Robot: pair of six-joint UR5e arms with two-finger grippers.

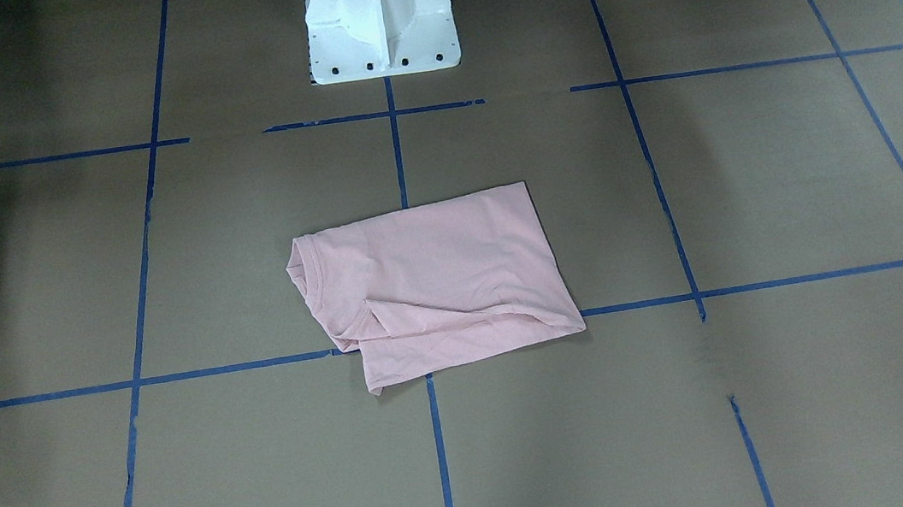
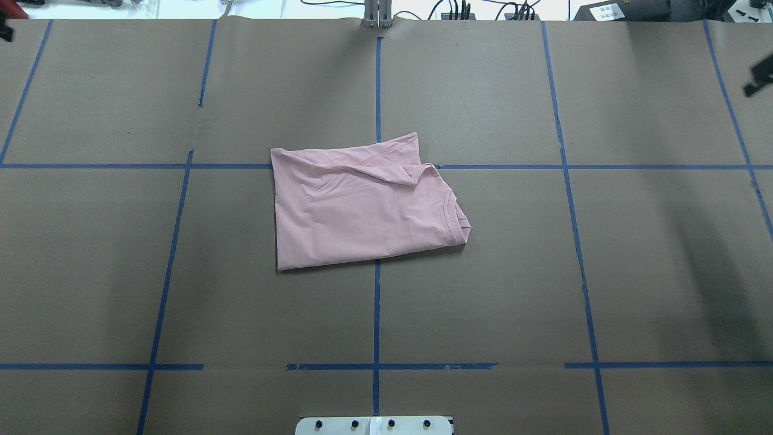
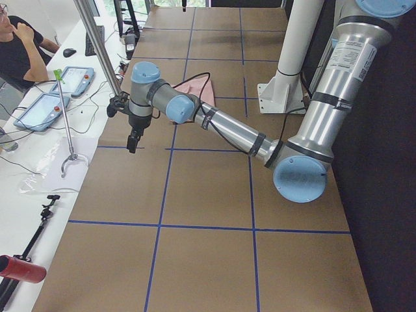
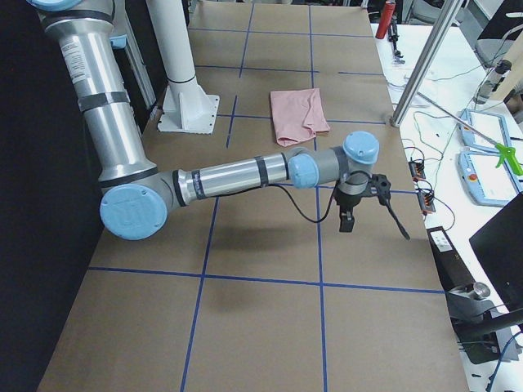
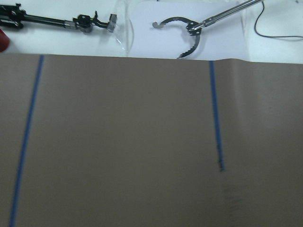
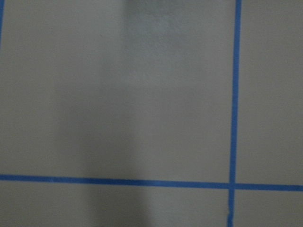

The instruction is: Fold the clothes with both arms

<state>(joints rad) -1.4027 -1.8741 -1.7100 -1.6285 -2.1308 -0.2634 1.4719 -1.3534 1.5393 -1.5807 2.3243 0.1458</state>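
Observation:
The pale pink T-shirt (image 1: 437,277) lies folded into a rough rectangle at the table's middle, collar to one side and print hidden. It also shows in the overhead view (image 2: 362,205) and both side views (image 3: 195,88) (image 4: 298,114). My left gripper (image 3: 133,140) hangs fingers-down over bare paper near the table's left end, far from the shirt. My right gripper (image 4: 347,219) hangs the same way near the right end. Both hold nothing that I can see; I cannot tell whether they are open or shut. The right wrist view shows only brown paper and blue tape.
The white pedestal base (image 1: 381,29) stands at the robot's side of the table. Beyond the table's far edge lie a metal grabber tool (image 5: 189,28), teach pendants (image 3: 39,110) and cables. An operator (image 3: 19,39) sits there.

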